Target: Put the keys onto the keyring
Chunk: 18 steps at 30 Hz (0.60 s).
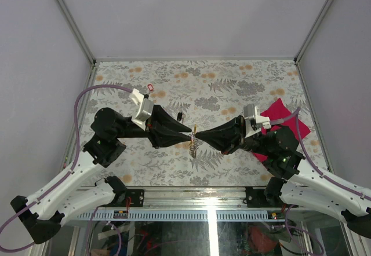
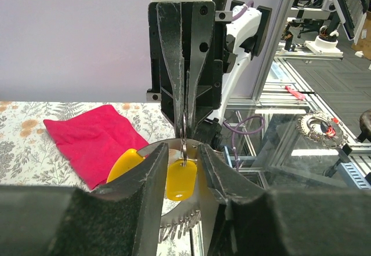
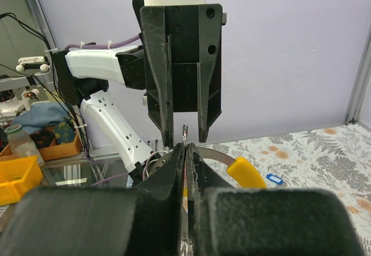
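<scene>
no text, number or brand can be read in any view. the red key [image 1: 151, 87] and the blue key [image 3: 275, 179] each show a pale label window, but it is too small to make out.
</scene>
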Each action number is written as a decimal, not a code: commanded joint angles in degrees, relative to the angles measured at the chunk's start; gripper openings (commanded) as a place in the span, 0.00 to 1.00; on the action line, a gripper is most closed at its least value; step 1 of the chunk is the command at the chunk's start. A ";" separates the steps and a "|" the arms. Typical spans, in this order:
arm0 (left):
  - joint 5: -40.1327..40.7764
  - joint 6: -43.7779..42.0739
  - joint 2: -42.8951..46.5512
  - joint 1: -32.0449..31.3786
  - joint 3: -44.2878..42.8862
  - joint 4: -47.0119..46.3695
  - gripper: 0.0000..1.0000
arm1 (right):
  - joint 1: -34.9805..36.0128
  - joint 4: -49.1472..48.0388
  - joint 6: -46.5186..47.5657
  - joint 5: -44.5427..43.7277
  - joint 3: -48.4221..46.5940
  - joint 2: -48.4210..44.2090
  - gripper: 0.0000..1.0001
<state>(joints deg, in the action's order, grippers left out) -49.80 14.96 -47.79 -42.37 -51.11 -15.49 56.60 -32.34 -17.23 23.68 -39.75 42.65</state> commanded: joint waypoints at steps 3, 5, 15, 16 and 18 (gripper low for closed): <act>0.89 0.34 -0.44 -0.86 0.06 -3.57 0.22 | -0.12 -3.43 1.16 0.40 -3.42 -0.18 0.00; 0.91 0.33 -0.56 -0.96 0.00 -3.58 0.20 | -0.16 -3.41 1.14 0.49 -3.29 -0.13 0.00; 1.33 -0.02 -1.51 -1.79 -0.30 -3.58 0.20 | -0.14 -2.89 1.29 0.40 -3.24 0.17 0.00; 1.43 -0.10 -1.61 -1.84 -0.34 -3.62 0.20 | -0.14 -2.78 1.32 0.32 -3.16 0.23 0.00; 1.49 -0.19 -1.77 -2.04 -0.34 -3.69 0.20 | -0.16 -2.54 1.42 0.23 -3.08 0.18 0.00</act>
<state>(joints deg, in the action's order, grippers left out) -49.25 15.14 -49.36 -43.75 -51.09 -15.53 56.60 -31.92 -16.86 23.66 -40.14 42.96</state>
